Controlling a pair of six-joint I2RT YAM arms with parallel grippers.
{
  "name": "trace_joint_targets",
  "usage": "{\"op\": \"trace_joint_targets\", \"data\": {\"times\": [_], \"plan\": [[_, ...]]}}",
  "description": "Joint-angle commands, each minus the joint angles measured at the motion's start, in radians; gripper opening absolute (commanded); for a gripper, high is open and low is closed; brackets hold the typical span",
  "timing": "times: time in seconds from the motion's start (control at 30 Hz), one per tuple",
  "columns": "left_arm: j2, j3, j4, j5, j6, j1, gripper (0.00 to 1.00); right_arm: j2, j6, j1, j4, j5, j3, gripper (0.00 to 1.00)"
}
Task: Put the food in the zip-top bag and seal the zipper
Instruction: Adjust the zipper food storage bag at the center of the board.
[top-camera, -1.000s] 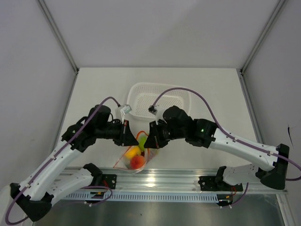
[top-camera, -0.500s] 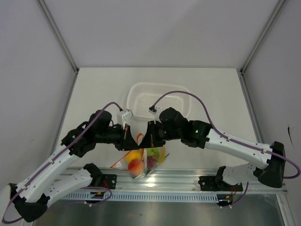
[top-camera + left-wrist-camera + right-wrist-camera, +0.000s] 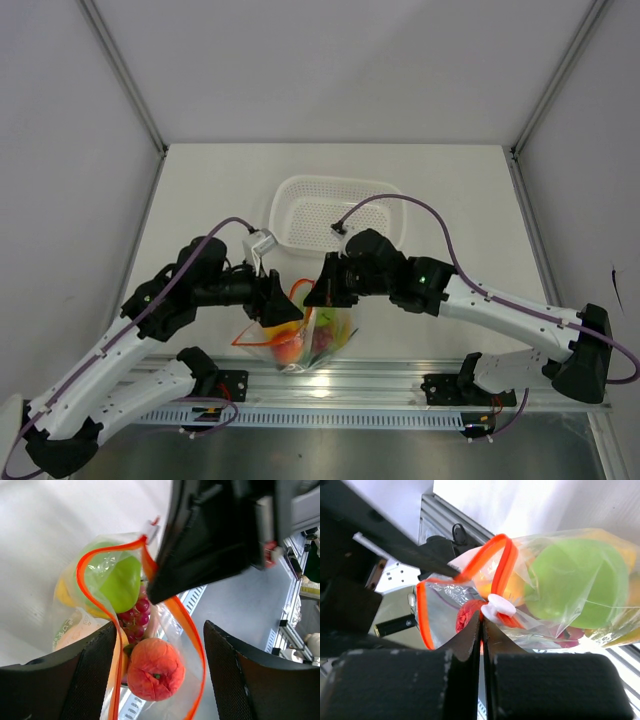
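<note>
Lower centre of the top view, at the table's near edge: zip-top bag (image 3: 335, 335), mouth agape, holding an orange (image 3: 155, 675), dark red grapes (image 3: 135, 620) and a green apple (image 3: 117, 582). I log the right gripper (image 3: 482, 622) with fingers pressed together on the zipper (image 3: 187, 630) beside its white slider (image 3: 499, 607), and the left gripper (image 3: 285, 312) with fingers spread either side of the bag. Beyond, upper centre: white perforated basket (image 3: 300, 195).

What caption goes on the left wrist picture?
Clear zip-top bag, zipper open, holding a green apple, grapes and an orange.
</note>
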Motion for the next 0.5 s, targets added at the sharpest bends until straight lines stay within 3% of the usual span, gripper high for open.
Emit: {"op": "trace_joint_targets", "data": {"times": [0.0,0.2,0.47], "plan": [[-0.036,0.010,0.065,0.024,0.034,-0.008,0.75,-0.008,0.021,-0.009,0.033,0.025,-0.001,0.00],[-0.025,0.008,0.054,0.068,0.063,-0.009,0.78,-0.008,0.062,-0.020,0.047,0.045,-0.007,0.00],[-0.005,0.041,-0.007,-0.022,0.083,-0.015,0.80,0.024,0.107,-0.023,0.080,0.055,0.011,0.00]]}}
